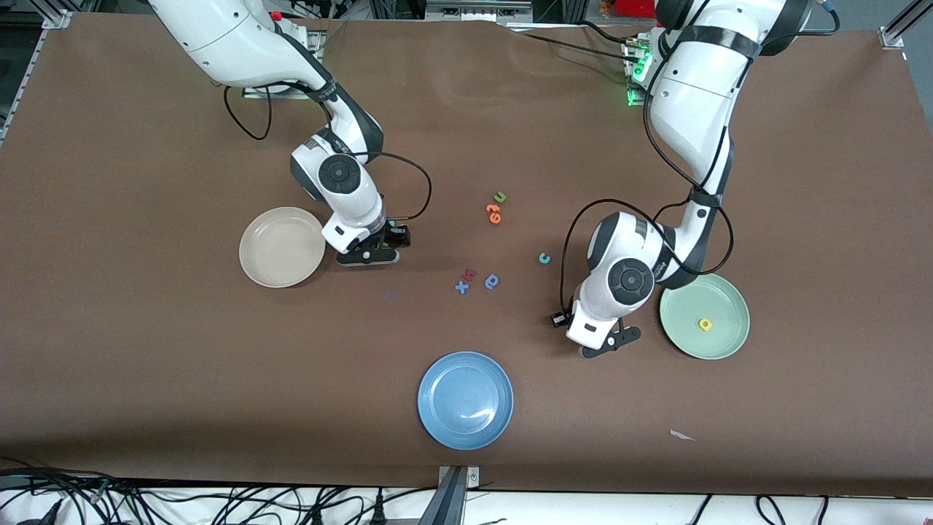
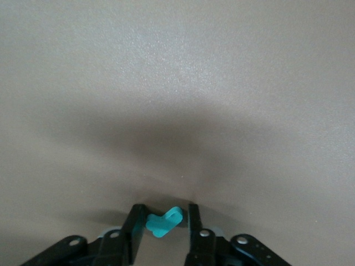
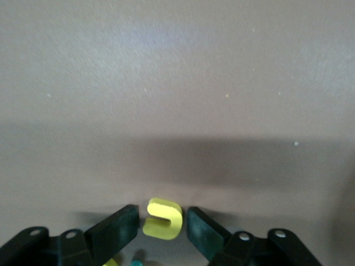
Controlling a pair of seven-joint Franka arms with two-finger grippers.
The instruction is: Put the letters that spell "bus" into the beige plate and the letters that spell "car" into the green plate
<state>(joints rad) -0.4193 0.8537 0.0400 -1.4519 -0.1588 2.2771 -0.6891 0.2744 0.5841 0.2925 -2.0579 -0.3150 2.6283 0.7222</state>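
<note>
The left pincer (image 2: 164,221) stood low on the bench, center-right of the front frame, closing on the teal letter (image 2: 164,222); the green plate (image 1: 732,306) lay just beside.

The right pincer (image 3: 162,220) was closing on a yellow letter (image 3: 162,219) beside the beige plate (image 1: 271,251).

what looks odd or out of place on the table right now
Only a small white scrap on the brown table, near the front camera toward the left arm's end; it belongs to nothing else there. The plates sit flat, and the loose letters lie scattered mid-table.
</note>
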